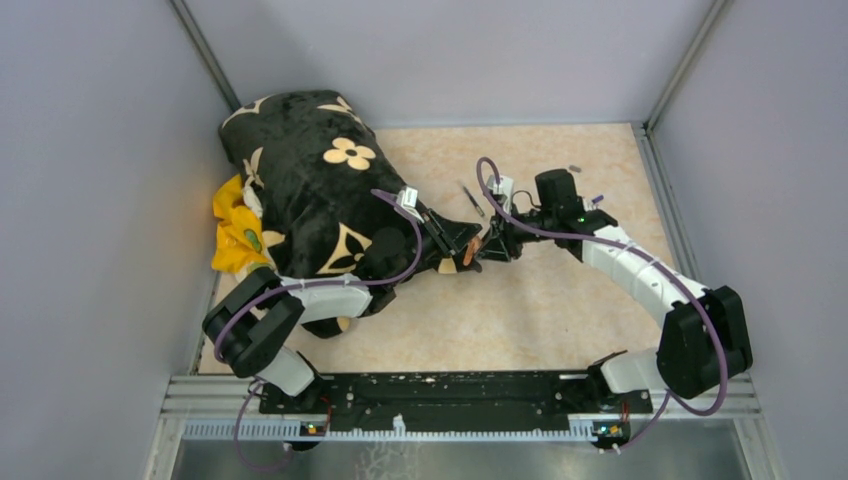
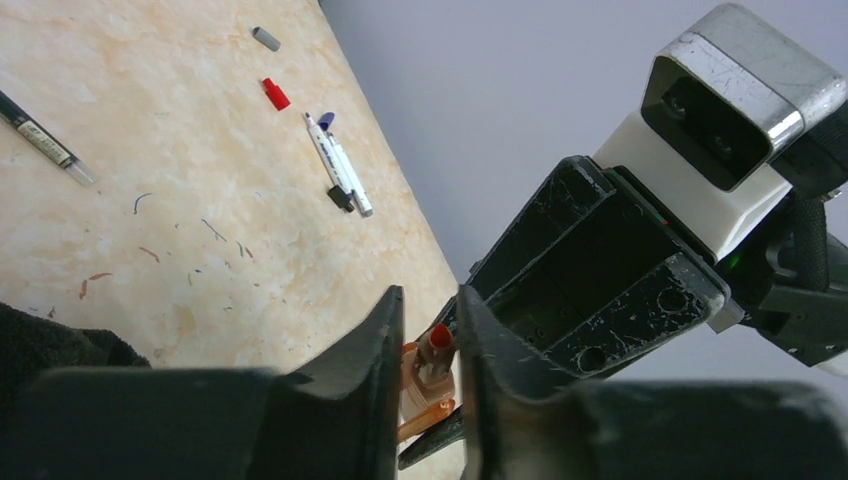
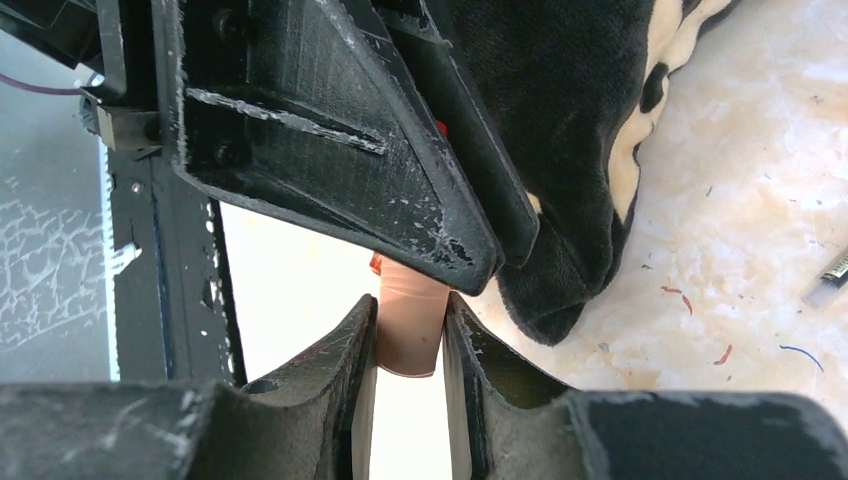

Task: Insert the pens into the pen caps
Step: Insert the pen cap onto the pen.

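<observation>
My two grippers meet at mid-table. My left gripper (image 1: 466,249) (image 2: 430,300) is shut on the short orange marker (image 2: 424,385), whose red tip (image 2: 437,338) points away from the right gripper. My right gripper (image 1: 494,244) (image 3: 410,305) is shut on a pale orange tube (image 3: 410,325), apparently the marker's other end; its far end is hidden behind the left fingers. The thin dark pen (image 1: 472,200) (image 2: 45,140) lies behind. Two white markers (image 2: 338,175) lie side by side at the far right, with a red cap (image 2: 275,94) and a grey cap (image 2: 266,39) beyond.
A black plush cloth with cream flowers (image 1: 310,190) (image 3: 560,120) covers the back left, under the left arm, with a yellow item (image 1: 235,230) beside it. Grey walls close in the table on three sides. Ink marks dot the beige tabletop (image 1: 520,310).
</observation>
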You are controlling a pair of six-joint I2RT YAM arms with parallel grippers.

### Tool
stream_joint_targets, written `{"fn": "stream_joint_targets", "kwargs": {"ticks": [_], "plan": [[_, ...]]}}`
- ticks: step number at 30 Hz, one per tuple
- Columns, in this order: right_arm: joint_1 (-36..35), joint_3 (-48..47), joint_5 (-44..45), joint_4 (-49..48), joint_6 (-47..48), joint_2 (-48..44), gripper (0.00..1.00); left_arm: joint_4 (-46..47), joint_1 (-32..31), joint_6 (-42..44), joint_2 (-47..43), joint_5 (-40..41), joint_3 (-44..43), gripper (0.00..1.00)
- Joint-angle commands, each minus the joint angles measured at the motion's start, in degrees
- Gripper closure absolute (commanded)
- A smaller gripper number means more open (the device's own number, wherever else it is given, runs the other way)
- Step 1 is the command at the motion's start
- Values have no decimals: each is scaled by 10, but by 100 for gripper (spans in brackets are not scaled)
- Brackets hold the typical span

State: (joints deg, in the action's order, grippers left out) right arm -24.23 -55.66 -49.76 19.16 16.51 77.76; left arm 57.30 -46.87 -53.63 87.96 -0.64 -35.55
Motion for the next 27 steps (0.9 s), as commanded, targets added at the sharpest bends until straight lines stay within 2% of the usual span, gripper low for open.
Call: {"fn": "stream_joint_targets", "kwargs": {"ticks": [1, 5, 12, 21, 24, 27], "plan": [[-2, -26, -24, -8, 23, 0, 100, -13, -3, -2, -24, 1, -13, 63], [8, -24, -43, -4, 26, -2, 100, -34, -3, 21, -60, 32, -7, 45], [48, -19, -85, -3, 25, -10, 100, -66, -2, 79, -139, 52, 19, 29], [97, -19, -111, -10, 9, -21, 100, -43, 2, 101, -207, -43, 86, 25], [117, -19, -111, -22, -7, -26, 100, -10, 2, 75, -220, -55, 124, 25], [126, -25, -101, -25, -13, -27, 100, -30, 2, 23, -219, -59, 128, 26]]}}
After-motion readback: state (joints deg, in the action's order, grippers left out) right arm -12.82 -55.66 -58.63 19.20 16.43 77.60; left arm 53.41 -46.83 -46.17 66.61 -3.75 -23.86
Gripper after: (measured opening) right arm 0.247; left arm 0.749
